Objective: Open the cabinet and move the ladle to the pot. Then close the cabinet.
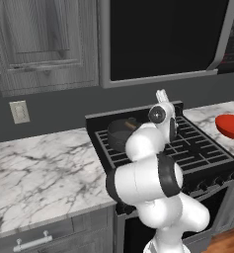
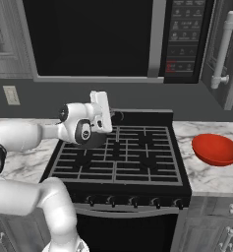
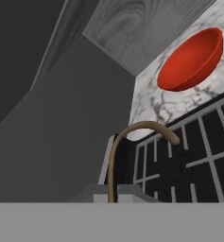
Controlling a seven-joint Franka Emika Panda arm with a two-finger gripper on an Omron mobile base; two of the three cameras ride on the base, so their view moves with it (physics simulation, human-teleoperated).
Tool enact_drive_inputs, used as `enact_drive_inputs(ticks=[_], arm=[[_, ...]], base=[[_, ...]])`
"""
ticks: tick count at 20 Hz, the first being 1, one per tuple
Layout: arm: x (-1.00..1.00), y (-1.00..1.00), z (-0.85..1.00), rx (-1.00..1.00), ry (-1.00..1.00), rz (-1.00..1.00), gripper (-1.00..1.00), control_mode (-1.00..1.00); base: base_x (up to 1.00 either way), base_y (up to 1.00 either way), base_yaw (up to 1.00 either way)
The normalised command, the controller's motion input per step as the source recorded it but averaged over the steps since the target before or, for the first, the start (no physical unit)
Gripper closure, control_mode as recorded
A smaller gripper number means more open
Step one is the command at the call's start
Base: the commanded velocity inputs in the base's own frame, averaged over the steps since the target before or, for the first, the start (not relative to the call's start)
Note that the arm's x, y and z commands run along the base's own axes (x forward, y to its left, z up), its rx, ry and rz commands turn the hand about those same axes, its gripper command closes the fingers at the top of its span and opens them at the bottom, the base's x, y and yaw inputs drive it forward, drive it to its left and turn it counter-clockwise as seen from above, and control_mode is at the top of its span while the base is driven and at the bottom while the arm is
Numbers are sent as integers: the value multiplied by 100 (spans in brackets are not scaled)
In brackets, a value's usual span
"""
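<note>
End effector (image 2: pixel 102 109) pinching ladle (image 3: pixel 132 142) (bowl end hidden), arm half-hiding pot (image 1: pixel 119 132)

Stove (image 2: pixel 137 162) grates mostly bare: open room over front and right burners. Pot (image 1: pixel 119 133) occupies rear-left burner, arm (image 1: pixel 148 143) crowding just beside it. Microwave (image 2: pixel 98 39) overhangs stove, limiting height. Red bowl (image 2: pixel 215 149) sits on right bench (image 2: pixel 206 179). Left bench (image 1: pixel 34 173) bare, free passage.
</note>
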Motion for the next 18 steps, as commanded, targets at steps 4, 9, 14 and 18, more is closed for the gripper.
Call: enact_drive_inputs(ticks=[4,9,14,18], arm=[[13,0,-21,0,7,0,100,-100],[6,0,-21,0,9,0,100,-100],[1,0,-7,0,2,0,100,-100],[19,0,-7,0,2,-2,100,-100]], base=[[0,0,0],[0,0,0],[0,0,0],[0,0,0]])
